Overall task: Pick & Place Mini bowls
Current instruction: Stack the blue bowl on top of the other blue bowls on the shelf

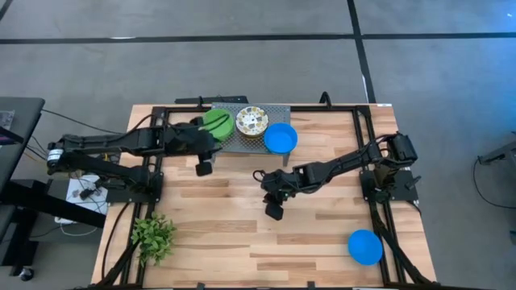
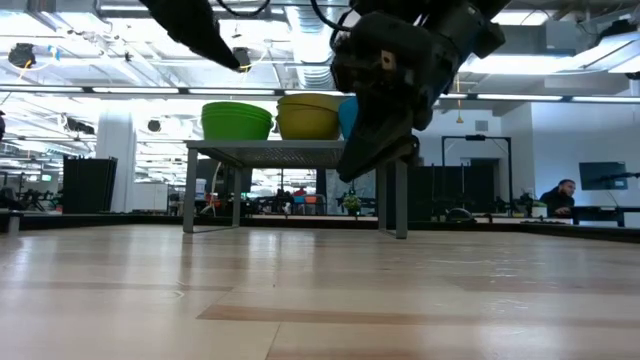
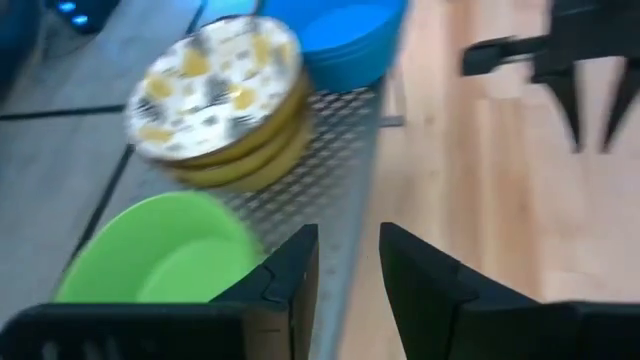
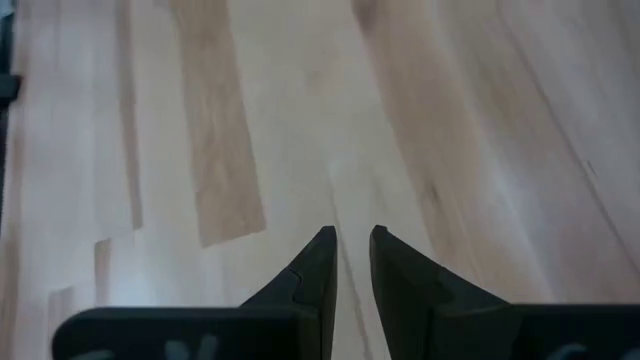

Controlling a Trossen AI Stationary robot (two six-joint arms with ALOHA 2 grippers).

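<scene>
The mini bowls sit in three stacks on a small raised mesh rack point(image 1: 270, 113): green stack point(image 1: 216, 122), floral stack point(image 1: 251, 121) and blue stack point(image 1: 280, 138), with one lone blue bowl point(image 1: 364, 246) near the table's front right corner. The likely slip is the left gripper point(image 3: 345, 270) nudging a stack off the rack edge, since it hovers just beside the green stack, fingers slightly parted and empty. The right gripper point(image 4: 348, 262), nearly closed and empty, hangs over bare wood, with the rack beyond it and the lone bowl well apart.
</scene>
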